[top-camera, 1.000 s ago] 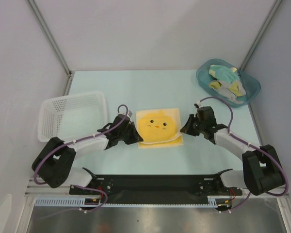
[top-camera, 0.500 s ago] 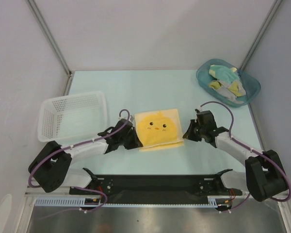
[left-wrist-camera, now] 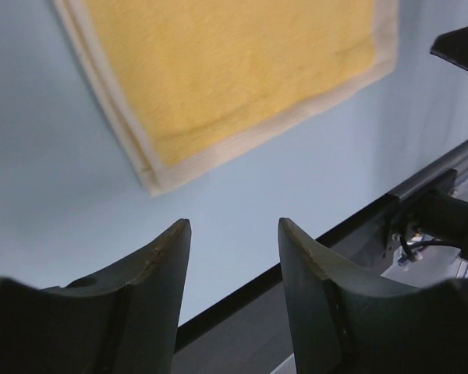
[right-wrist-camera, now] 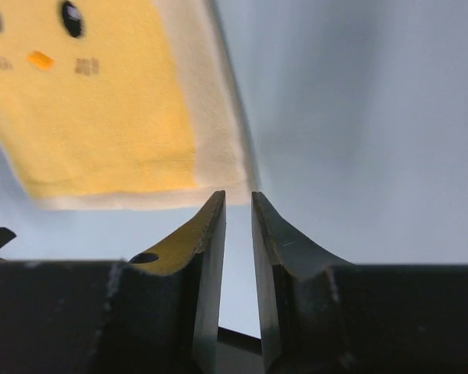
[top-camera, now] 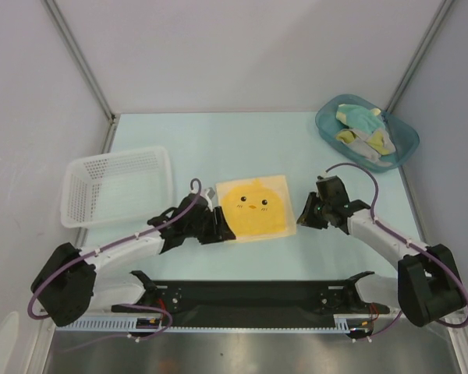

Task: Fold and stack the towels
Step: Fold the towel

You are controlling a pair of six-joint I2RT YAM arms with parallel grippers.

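Nearest the arm bases, the left gripper (left-wrist-camera: 234,224) sits low over the pale blue table (top-camera: 218,140) with its jaws spread wide and nothing between them. It is aimed at the near-left corner (left-wrist-camera: 152,185) of the chick-face towel (top-camera: 253,208) and stops just short of it, a placement that suits sliding a finger under that corner for a pinch. On the other side, the right gripper (right-wrist-camera: 238,196) hovers just beside the towel's near-right corner. Its jaws are drawn almost together, leaving only a thin slit, and they grip nothing. The cloth lies beside the fingers, not between them. The towel itself rests flat in the middle of the table between the two grippers, face up, with its cream border showing on all sides. In the left wrist view its left edge seems to show two layers, which may mean one fold is already in, though that cannot be told for sure. The symmetrical flanking of its near corners looks like preparation for a two-handed fold away from the robot. Farther back on the left stands the white mesh basket (top-camera: 78,175), well apart from the towel and holding nothing visible, probably the place for the finished stack. At the far right, the teal tub (top-camera: 405,140) holds the remaining towels (top-camera: 359,128), crumpled together and not yet folded.
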